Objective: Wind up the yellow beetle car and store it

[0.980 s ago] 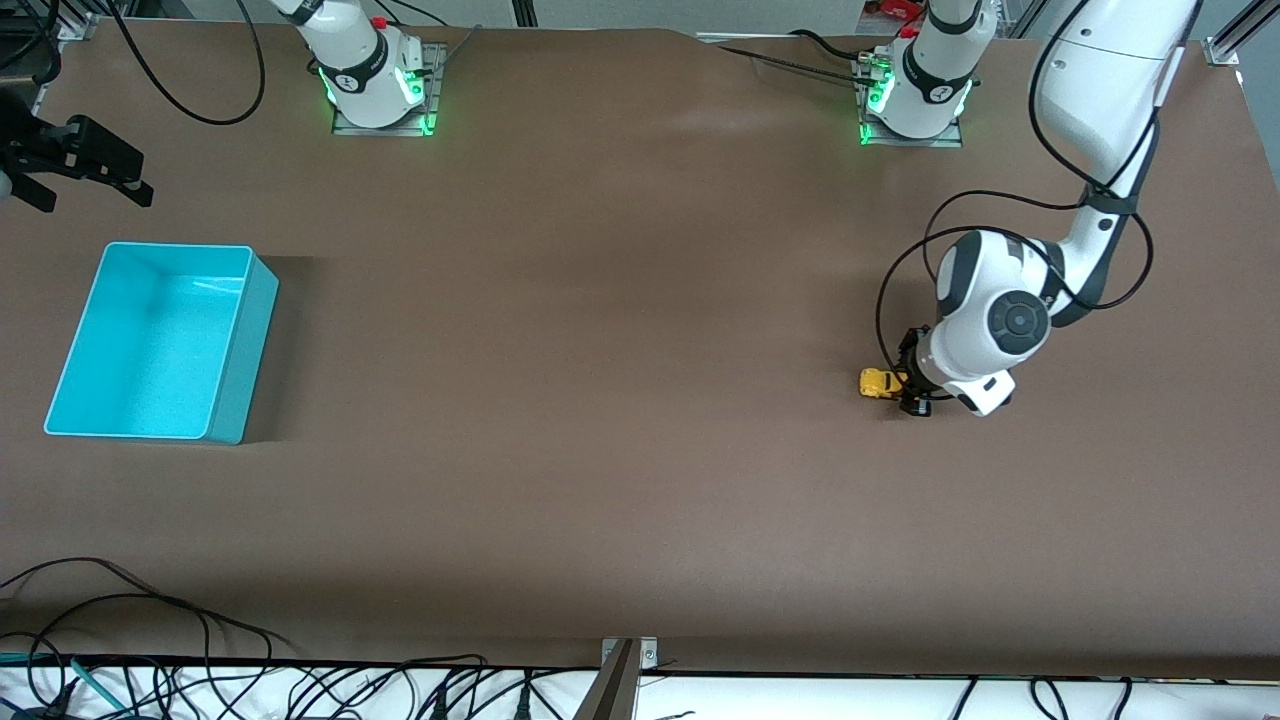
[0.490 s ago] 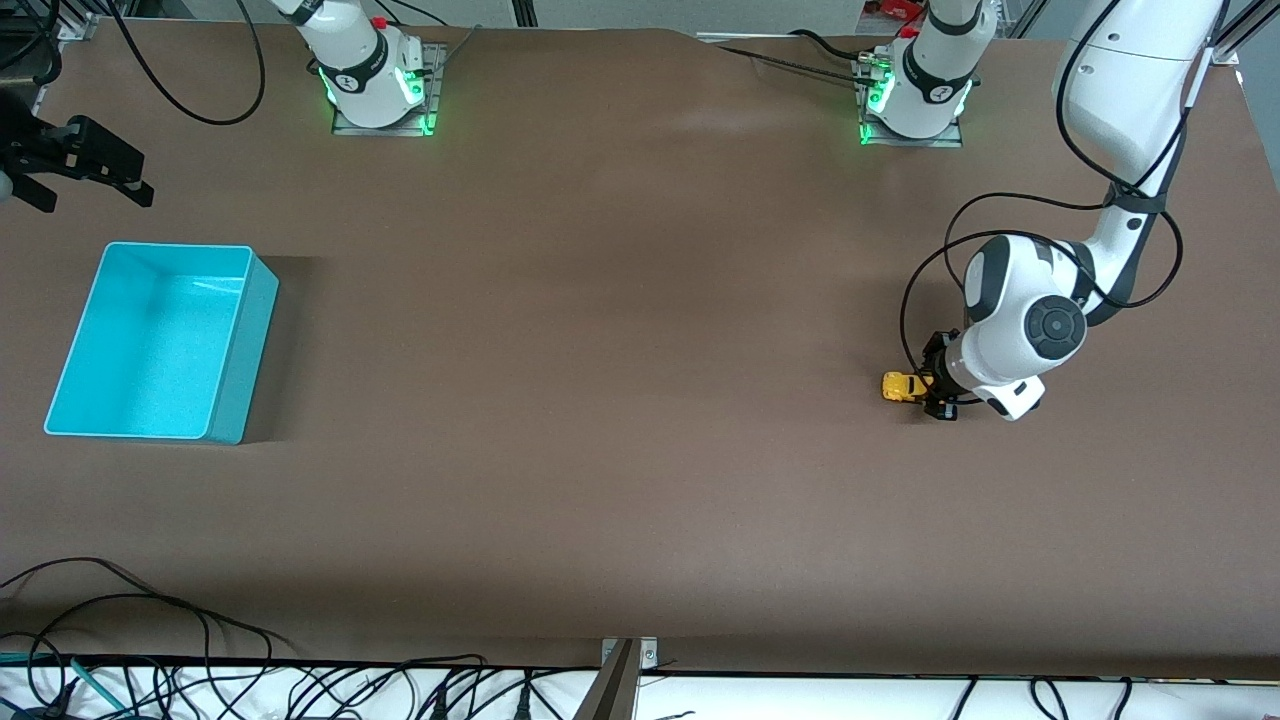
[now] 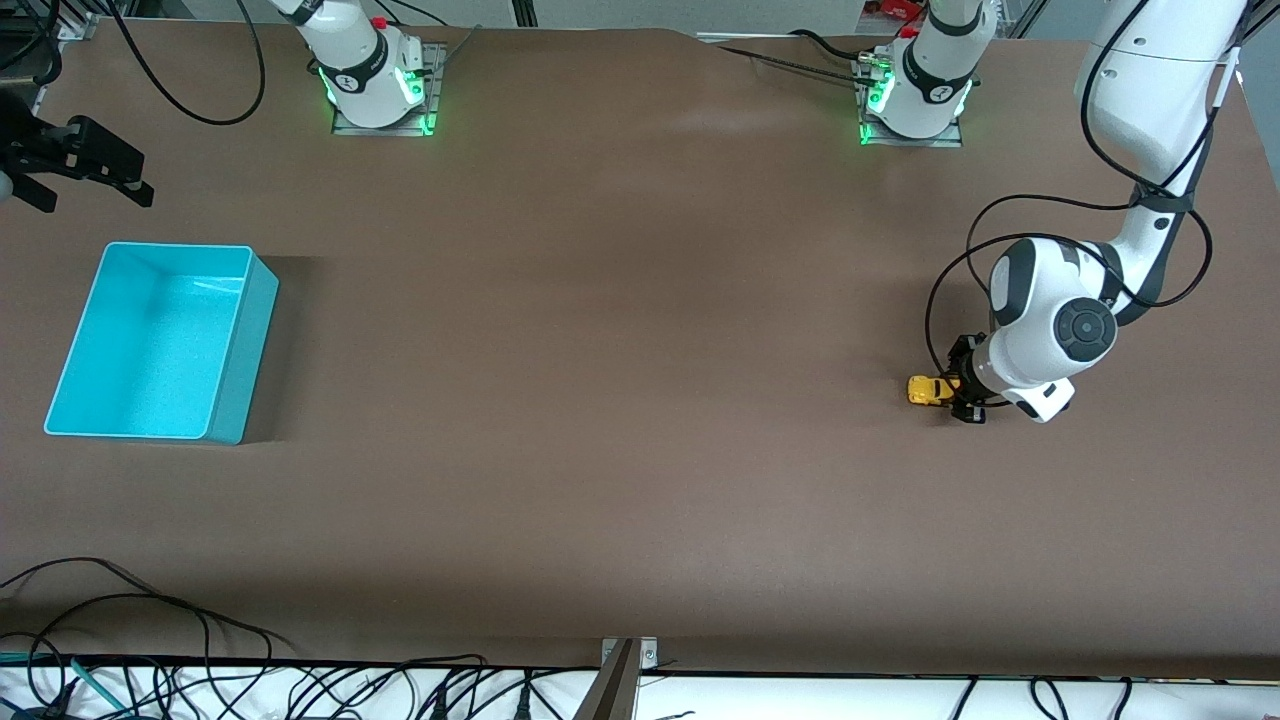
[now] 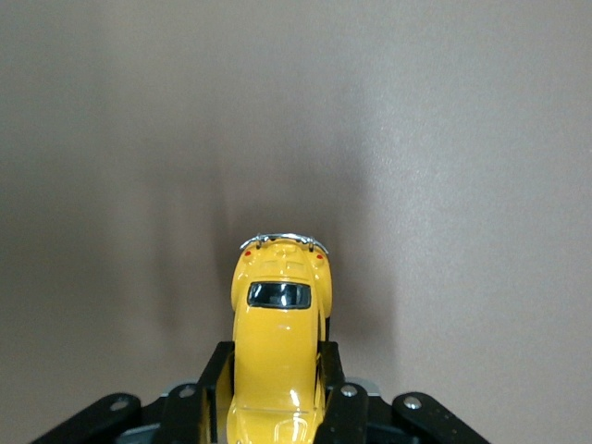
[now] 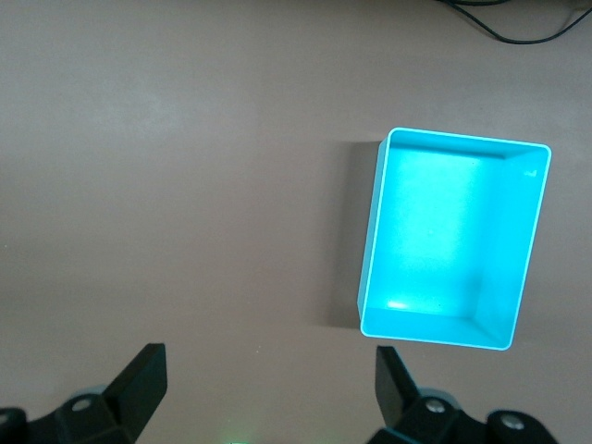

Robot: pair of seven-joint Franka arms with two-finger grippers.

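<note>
The yellow beetle car (image 3: 927, 389) sits on the brown table at the left arm's end, wheels down. My left gripper (image 3: 958, 392) is shut on the car's body. In the left wrist view the car (image 4: 279, 342) lies between the two black fingers (image 4: 214, 384), with its chrome bumper pointing away from the wrist. My right gripper (image 3: 95, 168) is open and empty, held high near the table's edge at the right arm's end; it shows in the right wrist view (image 5: 268, 388). The turquoise bin (image 3: 160, 341) stands empty at the right arm's end and also shows in the right wrist view (image 5: 451, 239).
Both arm bases (image 3: 375, 75) with green lights stand along the table's edge farthest from the front camera. Loose black cables (image 3: 150, 640) lie along the edge nearest the front camera. Brown table (image 3: 600, 350) stretches between bin and car.
My left gripper has slid the car along the table toward the left arm's end, away from the bin. The right arm has not moved.
</note>
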